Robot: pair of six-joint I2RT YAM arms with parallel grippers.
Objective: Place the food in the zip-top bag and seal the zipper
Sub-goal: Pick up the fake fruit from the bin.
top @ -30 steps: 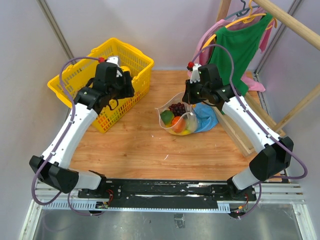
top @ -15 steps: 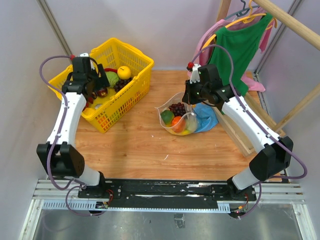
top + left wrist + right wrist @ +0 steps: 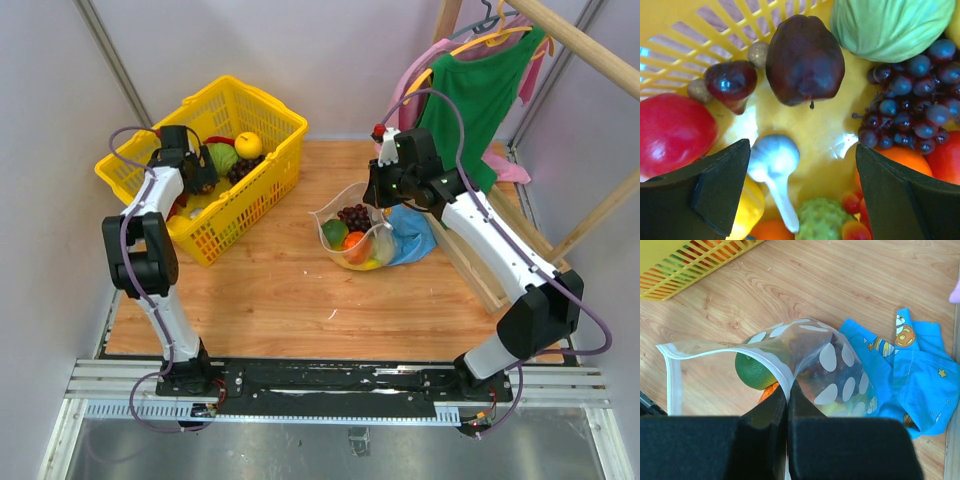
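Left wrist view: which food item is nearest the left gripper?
The white garlic bulb, lying between the jaws of the open left gripper; the dark purple fruit, grapes and cabbage sit farther off.

The left arm (image 3: pixel 143 208) rises steeply from its base to a high elbow, then reaches to the far left, wrist tipped downward. The left claw (image 3: pixel 802 170) gapes wide, gripping nothing. The right arm (image 3: pixel 490 250) stretches long toward the far middle, and the right claw (image 3: pixel 787 405) is pinched together on the zip-top bag (image 3: pixel 832 365) rim.
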